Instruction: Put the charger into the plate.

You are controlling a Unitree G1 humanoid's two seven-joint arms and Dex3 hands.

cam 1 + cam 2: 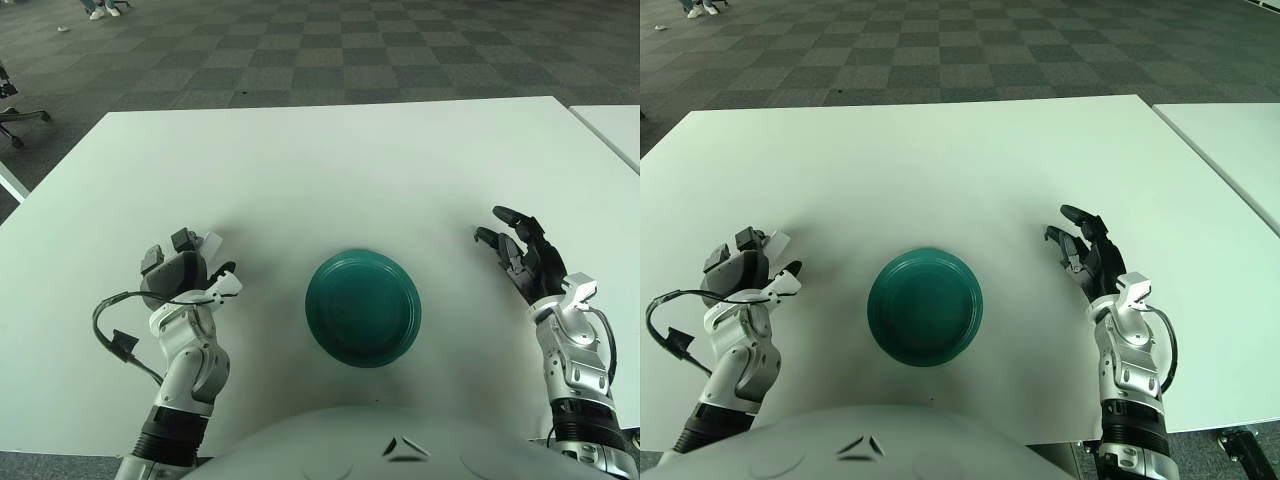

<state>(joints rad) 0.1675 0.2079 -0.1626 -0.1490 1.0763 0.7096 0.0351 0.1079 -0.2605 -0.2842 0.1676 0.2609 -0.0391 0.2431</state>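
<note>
Charger (210, 242) – small, light, rigid; pinched at sides by left hand (178, 272). Right hand (525, 258) spread, empty. Plate (363, 307) unfilled.

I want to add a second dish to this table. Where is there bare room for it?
The widest bare patch is the far half of the table, beyond the green plate. A smaller gap lies between plate and right hand. The near left is crowded: the left hand shows there, with a white object at its fingers.
</note>
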